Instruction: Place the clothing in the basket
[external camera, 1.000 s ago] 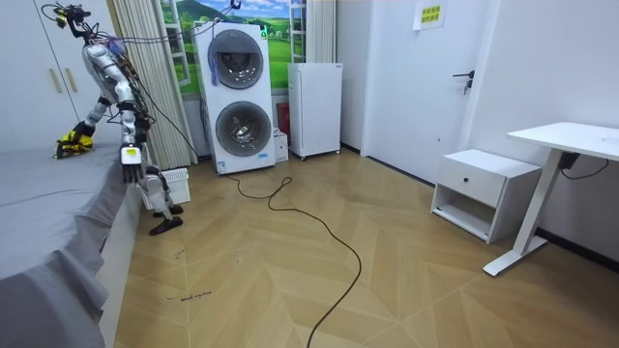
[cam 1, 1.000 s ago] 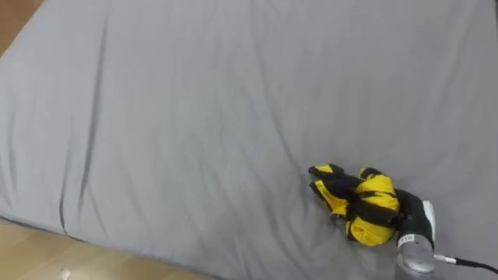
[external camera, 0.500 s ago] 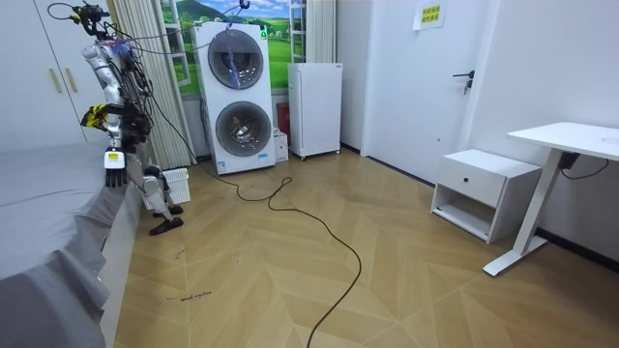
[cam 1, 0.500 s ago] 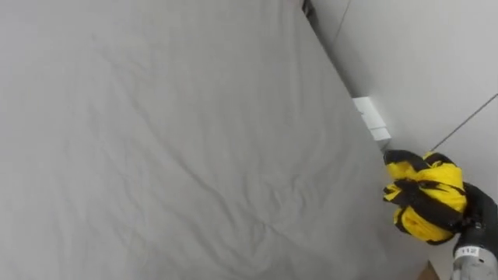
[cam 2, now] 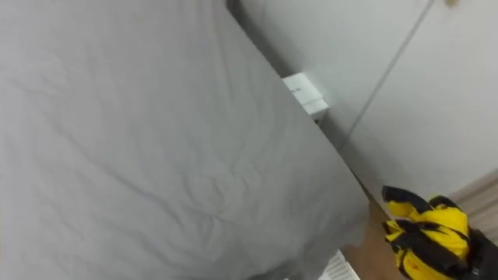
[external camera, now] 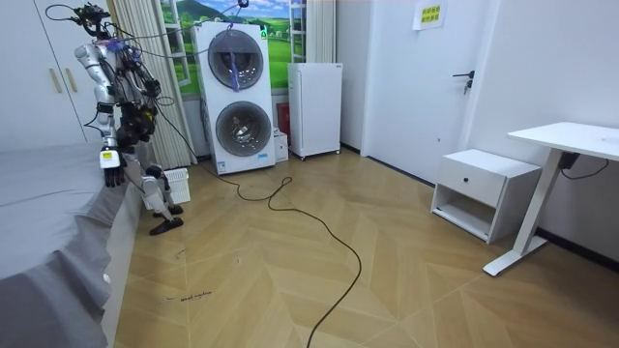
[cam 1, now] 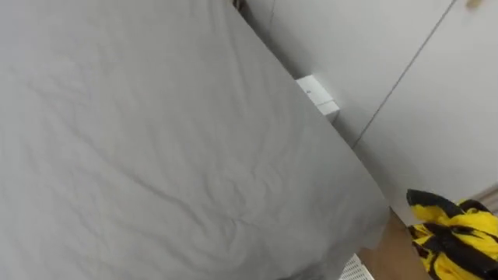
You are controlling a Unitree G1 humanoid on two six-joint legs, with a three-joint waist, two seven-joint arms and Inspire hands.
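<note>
Currently right hand (cam 2: 485, 258) clutches yellow-black garment (cam 2: 426, 233) at 4 o'clock, off bed (cam 2: 140, 140) corner; left hand (external camera: 110, 174) hangs, grip unreadable.

Pale herringbone wood floor (external camera: 290, 280) runs from a grey-sheeted bed (external camera: 39, 203) to a white desk (external camera: 571, 135) and low cabinet (external camera: 484, 188). Stacked washing machines (external camera: 235, 97) and a small white fridge (external camera: 314, 108) stand by the far wall, under what looks like a landscape picture (external camera: 285, 17).

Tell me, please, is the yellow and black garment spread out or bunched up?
Bunched up: the yellow and black garment is a tight crumpled ball beyond the edge of the grey bed.
</note>
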